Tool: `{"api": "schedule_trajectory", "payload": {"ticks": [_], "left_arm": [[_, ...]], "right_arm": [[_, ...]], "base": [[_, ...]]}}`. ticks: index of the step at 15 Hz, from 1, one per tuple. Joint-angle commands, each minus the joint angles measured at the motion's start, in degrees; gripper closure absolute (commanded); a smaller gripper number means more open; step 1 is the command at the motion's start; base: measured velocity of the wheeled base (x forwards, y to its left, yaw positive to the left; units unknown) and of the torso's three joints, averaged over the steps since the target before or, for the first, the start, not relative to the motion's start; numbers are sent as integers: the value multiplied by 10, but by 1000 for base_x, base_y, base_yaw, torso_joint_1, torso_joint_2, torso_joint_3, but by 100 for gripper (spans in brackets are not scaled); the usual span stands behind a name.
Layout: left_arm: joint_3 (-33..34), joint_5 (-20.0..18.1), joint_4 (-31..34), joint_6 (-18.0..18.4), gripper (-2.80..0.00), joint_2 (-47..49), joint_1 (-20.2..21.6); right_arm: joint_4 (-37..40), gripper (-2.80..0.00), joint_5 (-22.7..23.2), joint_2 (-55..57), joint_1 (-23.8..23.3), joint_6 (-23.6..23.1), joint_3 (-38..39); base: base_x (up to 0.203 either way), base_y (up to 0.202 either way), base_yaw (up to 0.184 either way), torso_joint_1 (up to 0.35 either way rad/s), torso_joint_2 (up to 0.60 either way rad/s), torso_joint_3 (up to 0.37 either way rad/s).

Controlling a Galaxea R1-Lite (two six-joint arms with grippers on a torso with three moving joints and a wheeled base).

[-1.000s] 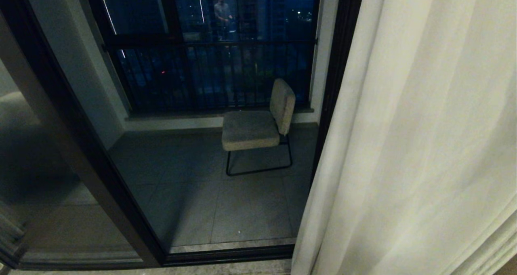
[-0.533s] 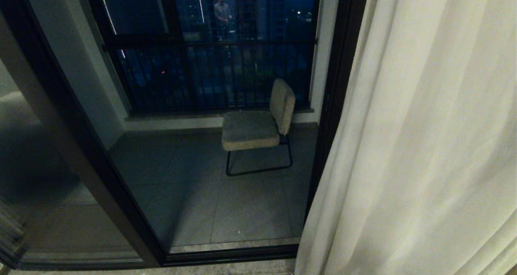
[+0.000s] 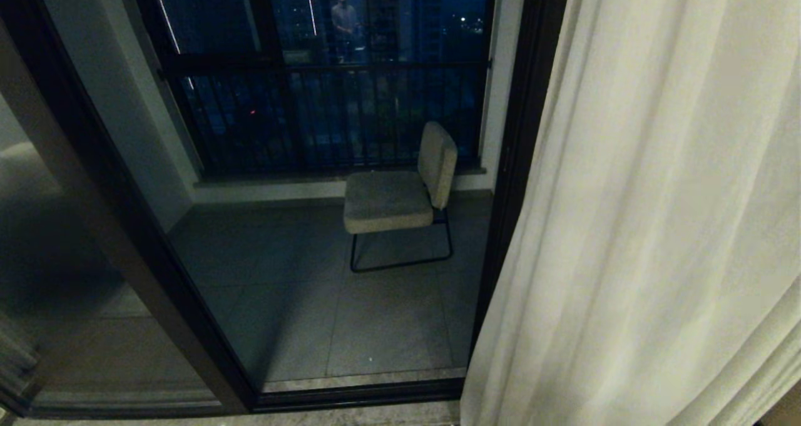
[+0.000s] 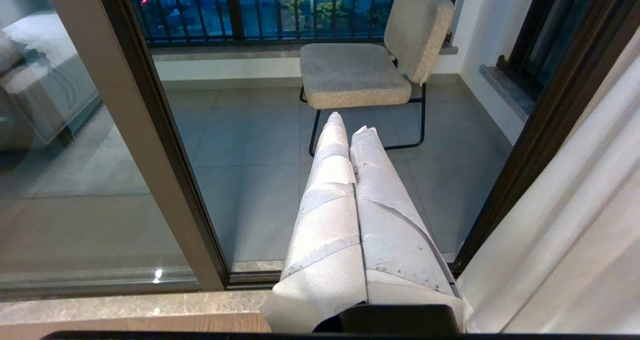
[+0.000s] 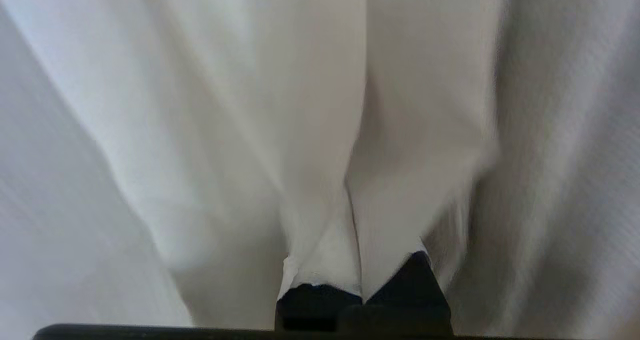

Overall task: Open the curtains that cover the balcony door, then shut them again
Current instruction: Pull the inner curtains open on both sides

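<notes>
Pressed together with no gap between its fingers, the right gripper [image 5: 352,200] sits deep among the folds of the curtains [image 3: 651,226], cream cloth filling its wrist view on every side; whether any fabric is caught between the fingers cannot be told, since the white-wrapped fingers and the cloth blur into one another. From the head view neither arm shows, and one curtain panel hangs bunched along the right side of the scene, its near edge falling in front of the dark right post of the balcony door [image 3: 510,182]. To the left of that edge the glass stands uncovered, with a second dark frame post [image 3: 125,226] slanting down the left side. Through the glass appear a grey tiled balcony floor [image 3: 300,301], a beige padded chair [image 3: 400,191] on a thin black frame, and a black railing [image 3: 325,113] against a night skyline. A faint figure of a person [image 3: 343,22] shows in the glass above the railing. Left gripper [image 4: 350,130], also wrapped in white tape, has its fingers together and empty; it points toward the open glass and the chair, with the curtain's edge just beside it on one side and not touching it.
</notes>
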Motion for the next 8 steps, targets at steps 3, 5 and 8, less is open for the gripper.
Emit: {"api": "schedule_trajectory", "payload": {"ticks": [3, 5, 8], "left_arm": [[0, 0, 0, 0, 0, 0, 0], [0, 0, 0, 0, 0, 0, 0], [0, 0, 0, 0, 0, 0, 0]], "right_arm": [[1, 0, 130, -93, 68, 2, 66], [4, 0, 150, -106, 125, 7, 81], [4, 0, 155, -100, 208, 11, 88]], "base": [[0, 0, 0, 0, 0, 0], [0, 0, 0, 0, 0, 0], [0, 0, 0, 0, 0, 0]]}}
